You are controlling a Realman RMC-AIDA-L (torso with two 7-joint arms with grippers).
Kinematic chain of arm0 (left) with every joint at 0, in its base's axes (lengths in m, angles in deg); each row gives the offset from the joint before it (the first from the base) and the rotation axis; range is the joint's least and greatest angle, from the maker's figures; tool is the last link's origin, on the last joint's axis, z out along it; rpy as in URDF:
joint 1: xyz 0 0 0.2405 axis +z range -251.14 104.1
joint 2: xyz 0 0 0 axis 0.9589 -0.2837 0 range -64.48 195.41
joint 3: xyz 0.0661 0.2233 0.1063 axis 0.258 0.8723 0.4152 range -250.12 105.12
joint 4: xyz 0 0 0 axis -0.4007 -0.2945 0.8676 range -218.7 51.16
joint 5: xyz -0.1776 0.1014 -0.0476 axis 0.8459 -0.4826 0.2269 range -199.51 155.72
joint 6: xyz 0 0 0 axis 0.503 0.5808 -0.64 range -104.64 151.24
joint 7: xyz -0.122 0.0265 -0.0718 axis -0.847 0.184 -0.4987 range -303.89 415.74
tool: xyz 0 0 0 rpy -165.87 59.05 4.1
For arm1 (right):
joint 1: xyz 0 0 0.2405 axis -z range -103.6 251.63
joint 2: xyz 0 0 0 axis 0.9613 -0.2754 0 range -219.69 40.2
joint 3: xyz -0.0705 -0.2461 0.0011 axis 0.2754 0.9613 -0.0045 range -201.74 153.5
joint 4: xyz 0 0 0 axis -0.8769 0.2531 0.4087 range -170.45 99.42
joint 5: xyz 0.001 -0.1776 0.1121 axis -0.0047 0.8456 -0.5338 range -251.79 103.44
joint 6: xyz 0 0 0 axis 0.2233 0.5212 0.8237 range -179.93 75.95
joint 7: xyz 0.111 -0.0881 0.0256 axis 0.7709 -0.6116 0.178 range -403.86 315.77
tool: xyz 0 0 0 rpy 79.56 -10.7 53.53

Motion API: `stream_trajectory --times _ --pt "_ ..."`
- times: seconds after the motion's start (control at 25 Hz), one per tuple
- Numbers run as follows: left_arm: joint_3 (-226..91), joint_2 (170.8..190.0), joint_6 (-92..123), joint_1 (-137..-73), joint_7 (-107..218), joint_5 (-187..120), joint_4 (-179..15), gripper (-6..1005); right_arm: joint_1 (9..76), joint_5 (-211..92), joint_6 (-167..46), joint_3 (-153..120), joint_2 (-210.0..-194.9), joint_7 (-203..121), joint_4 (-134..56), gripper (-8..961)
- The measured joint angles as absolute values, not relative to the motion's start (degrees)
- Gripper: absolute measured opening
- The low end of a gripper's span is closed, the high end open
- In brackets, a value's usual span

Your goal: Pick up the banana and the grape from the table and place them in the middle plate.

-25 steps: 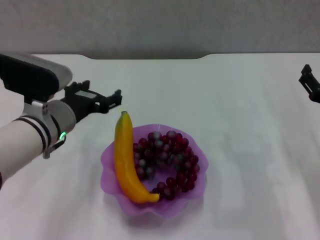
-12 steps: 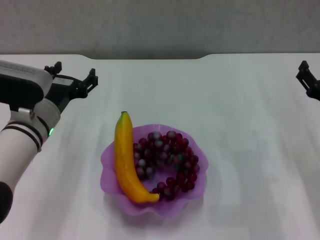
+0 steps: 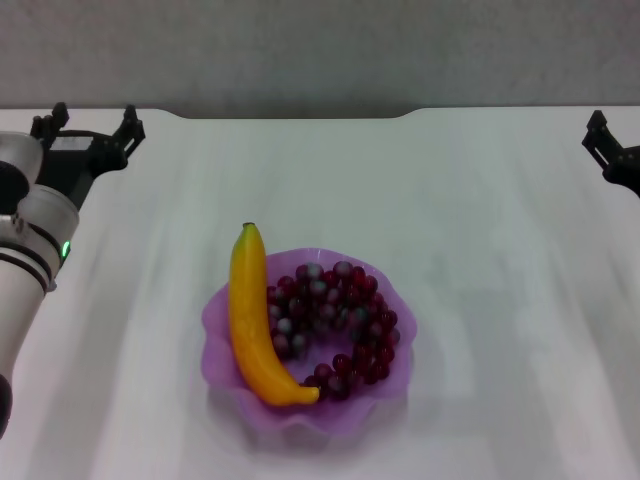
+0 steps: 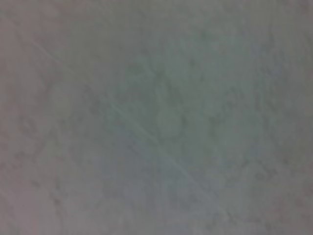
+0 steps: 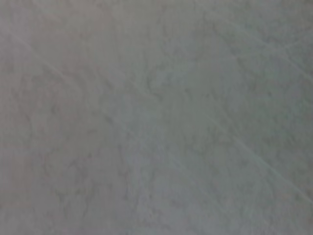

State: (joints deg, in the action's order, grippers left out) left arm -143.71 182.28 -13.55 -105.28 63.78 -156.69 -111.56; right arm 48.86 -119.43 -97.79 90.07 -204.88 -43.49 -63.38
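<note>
Since the banana (image 3: pixel 250 320) is already lying in the middle plate (image 3: pixel 222 308), no more picking up seems to be needed. Its long side runs from the dark stem tip at the far rim down to the near rim, along the plate's left side, and it is curved a little toward the grape (image 3: pixel 335 322). The grape bunch is seen in the same plate, just beside the banana and touching it, filling the right side. The plate is set on the table (image 3: pixel 500 250), near the middle and close to the front edge. From the fruit, the left gripper (image 3: pixel 87 130) is found far off toward the back left corner of the table, well apart from the plate. Its two dark fingers are spread wide, and nothing is held between them. The right gripper (image 3: pixel 603 148) is seen at the far right edge, also well apart from the plate; it is spread, and nothing is seen in it. Of the two, the left gripper is judged to be a little nearer to the banana. Only blurry grey surface is shown in both wrist views. The task is judged to be done.
</note>
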Motion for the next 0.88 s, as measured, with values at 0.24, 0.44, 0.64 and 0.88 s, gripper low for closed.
stream_trajectory --times 0.24,0.44,0.64,0.88 --pt "-143.8 182.28 -15.0 -107.8 59.9 -156.7 -106.4 897 46.4 -119.4 -97.9 90.2 -204.93 -43.6 -60.0 894" --pt "-144.1 182.20 -15.0 -110.0 58.4 -156.7 -101.9 897 44.7 -119.3 -97.9 90.4 -205.02 -44.5 -58.2 894" --pt "-143.9 182.17 -15.2 -111.6 58.4 -156.8 -99.2 897 44.3 -119.6 -99.0 90.5 -205.13 -48.4 -57.8 894" --pt "-143.6 182.24 -14.8 -112.4 58.9 -157.3 -98.1 897 43.8 -119.8 -99.2 90.5 -205.22 -48.3 -57.6 894"
